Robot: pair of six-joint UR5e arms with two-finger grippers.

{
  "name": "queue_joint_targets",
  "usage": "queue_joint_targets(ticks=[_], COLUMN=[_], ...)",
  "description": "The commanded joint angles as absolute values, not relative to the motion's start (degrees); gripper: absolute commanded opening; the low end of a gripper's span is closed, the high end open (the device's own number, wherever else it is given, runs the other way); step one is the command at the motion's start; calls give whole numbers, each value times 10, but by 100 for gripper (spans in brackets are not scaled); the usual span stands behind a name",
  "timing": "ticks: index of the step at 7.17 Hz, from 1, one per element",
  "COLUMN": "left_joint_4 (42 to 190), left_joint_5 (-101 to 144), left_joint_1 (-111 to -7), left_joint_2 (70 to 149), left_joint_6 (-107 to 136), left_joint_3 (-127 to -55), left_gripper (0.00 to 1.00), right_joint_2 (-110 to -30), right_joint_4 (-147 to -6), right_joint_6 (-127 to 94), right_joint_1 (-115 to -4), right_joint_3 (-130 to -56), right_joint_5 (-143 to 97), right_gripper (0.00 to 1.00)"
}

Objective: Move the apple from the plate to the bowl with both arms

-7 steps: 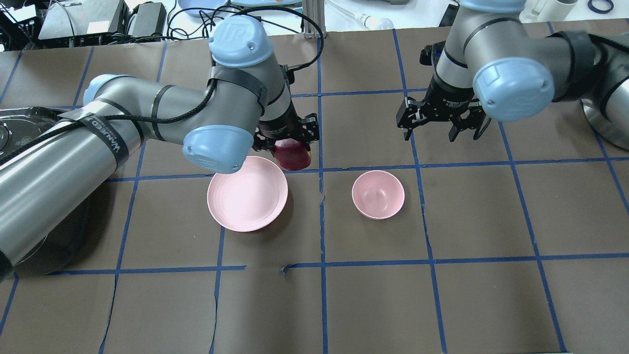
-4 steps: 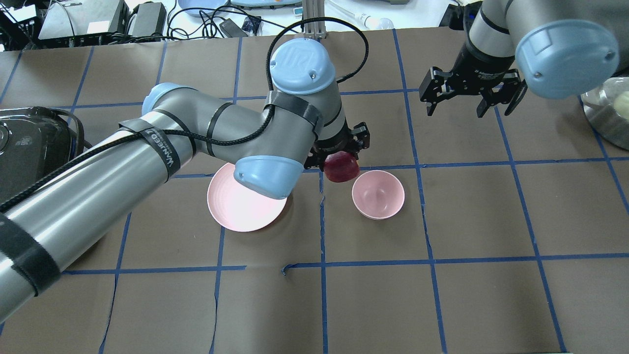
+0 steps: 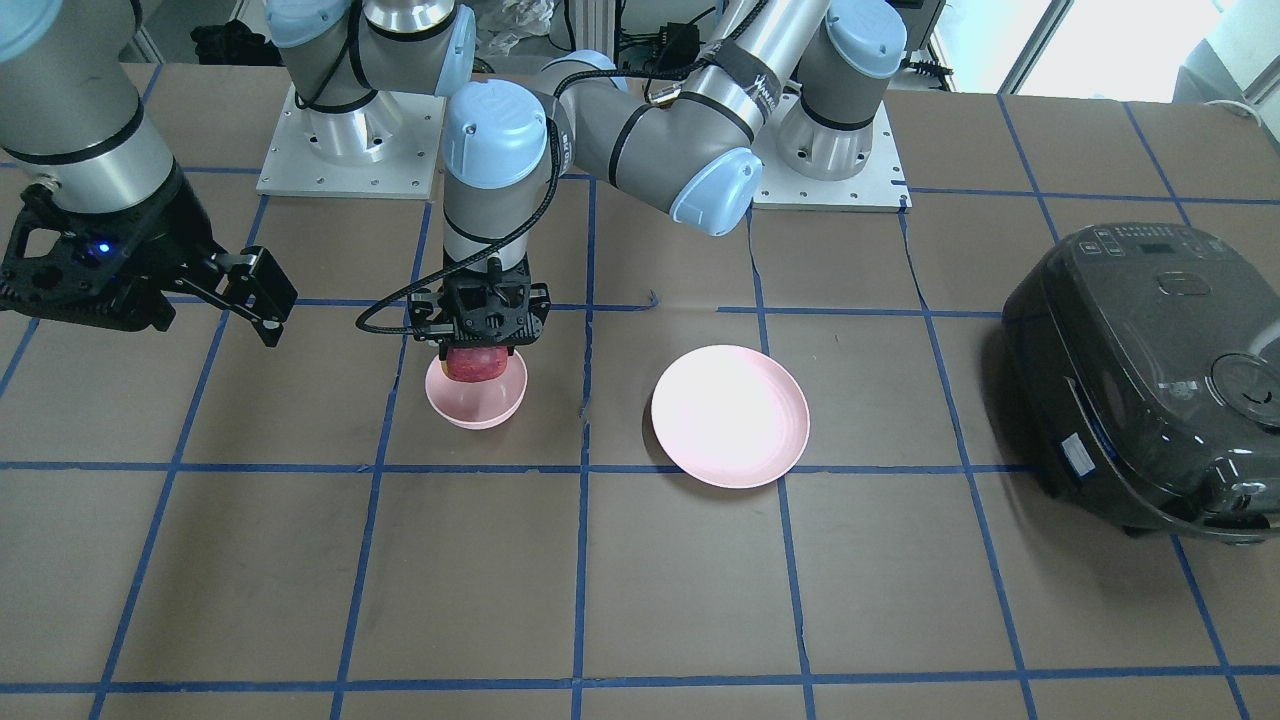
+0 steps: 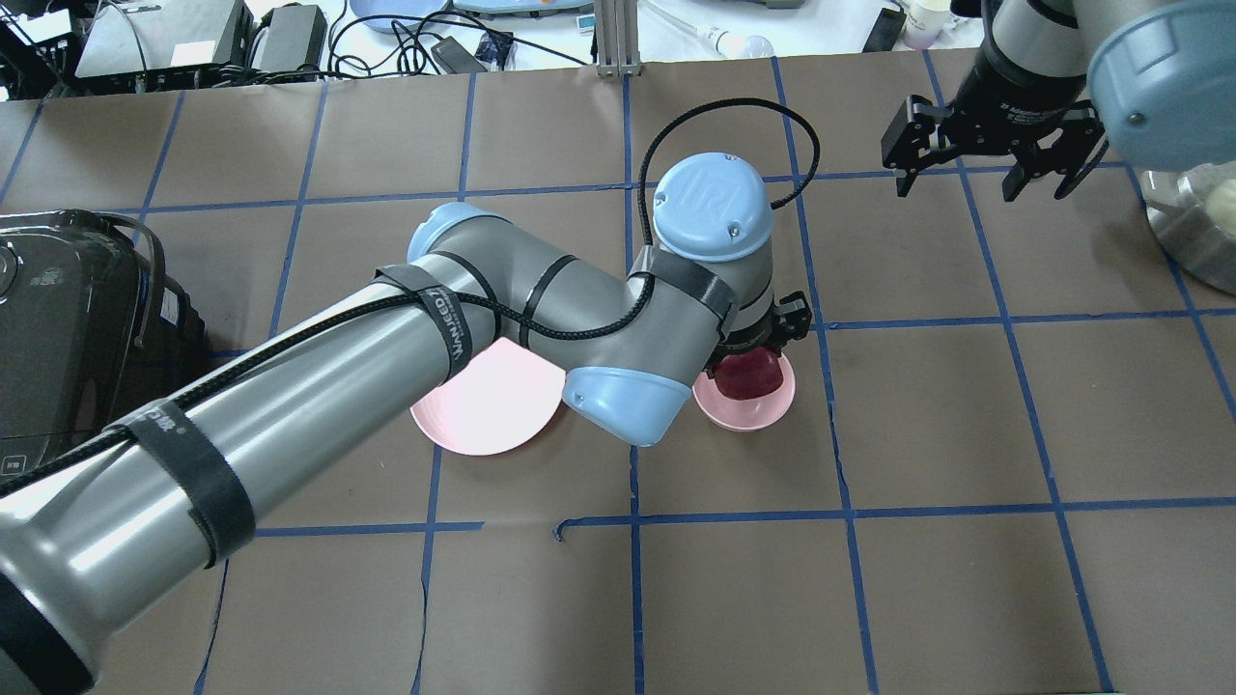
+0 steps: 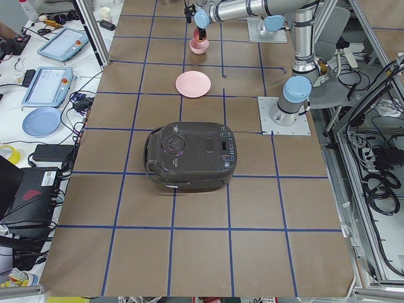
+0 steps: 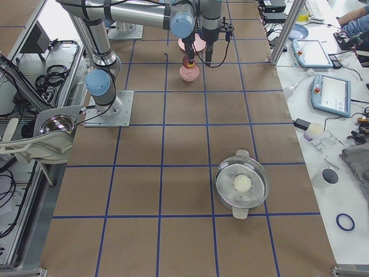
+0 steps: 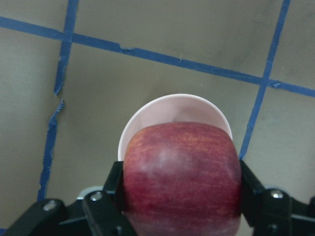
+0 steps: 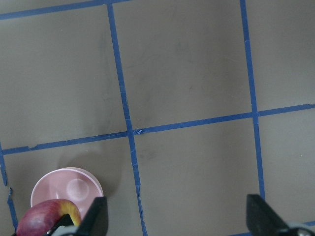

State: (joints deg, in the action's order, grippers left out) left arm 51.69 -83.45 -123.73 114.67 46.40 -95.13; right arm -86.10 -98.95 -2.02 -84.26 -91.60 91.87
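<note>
While the apple [image 7: 182, 169] is clamped between the fingers of the left gripper [image 7: 182, 192], it hangs right over the bowl [image 7: 147, 118], low at the rim; whether it touches the inside I cannot tell. The plate [image 4: 483, 410] lies near the bowl on the table [image 4: 966, 434]. The right gripper [image 4: 985, 183] hovers well apart from both dishes, its fingers spread wide.

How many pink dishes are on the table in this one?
2. The plate lies empty on the robot's left side. The bowl stands to its right, under the left claw, which holds the apple over it. None looks hidden.
</note>
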Motion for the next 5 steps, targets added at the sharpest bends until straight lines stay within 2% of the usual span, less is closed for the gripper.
queue_joint_targets(ticks=[1,2,3,4,5], left_joint_4=[513,513,513,513,514], left_joint_5=[-838,-838,-838,-838,-839], left_joint_1=[-1241,-1241,-1241,-1241,-1240], left_joint_2=[1174,1181,1181,1180,1166], left_joint_6=[437,436,434,432,417], left_joint_3=[-947,-947,-948,-950,-954], left_gripper=[46,59,85,100,100], right_joint_2=[-861,-863,-865,-868,-872], right_joint_4=[-989,-989,-990,-990,-991], right_joint_6=[-20,-28,-28,-28,-27], right_joint_1=[-842,-842,-843,-842,-842], right_joint_3=[-914,-911,-911,-911,-911], right_joint_5=[919,919,918,922,920], right_gripper=[100,100,100,100,100])
